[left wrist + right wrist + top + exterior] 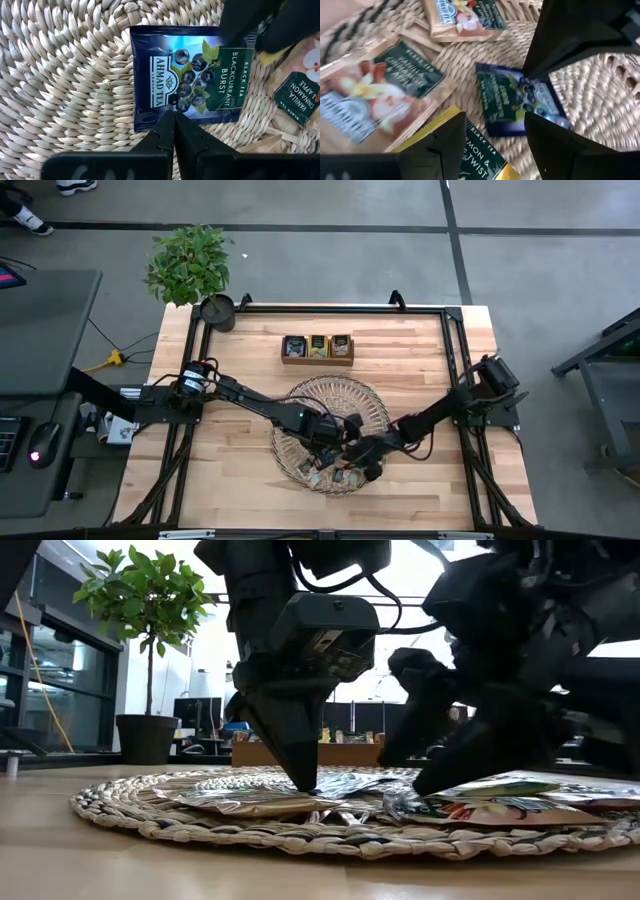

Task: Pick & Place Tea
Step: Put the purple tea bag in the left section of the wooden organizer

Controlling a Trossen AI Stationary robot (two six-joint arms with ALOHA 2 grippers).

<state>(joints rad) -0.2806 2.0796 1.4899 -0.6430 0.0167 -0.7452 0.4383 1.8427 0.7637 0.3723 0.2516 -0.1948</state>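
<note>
High view: one round woven straw tray (300, 405) at frame centre on the tabletop (240, 490); one wooden box (318, 349) above it with three compartments.

Low view: left gripper (306, 783), jaws closed, tip touching sachets on the tray.

Left wrist view: one dark blue blackcurrant tea sachet (187, 75), jaws closed at its edge.

Right wrist view: right gripper (495, 145) jaws wide open, holding nothing, over four sachets.

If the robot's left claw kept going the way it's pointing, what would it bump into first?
Probably the dark blue blackcurrant tea sachet. The left gripper, shut, points down at that sachet's near edge on the woven tray, and in the low view its tip looks about at the sachets already. Whether it touches is unclear.
</note>
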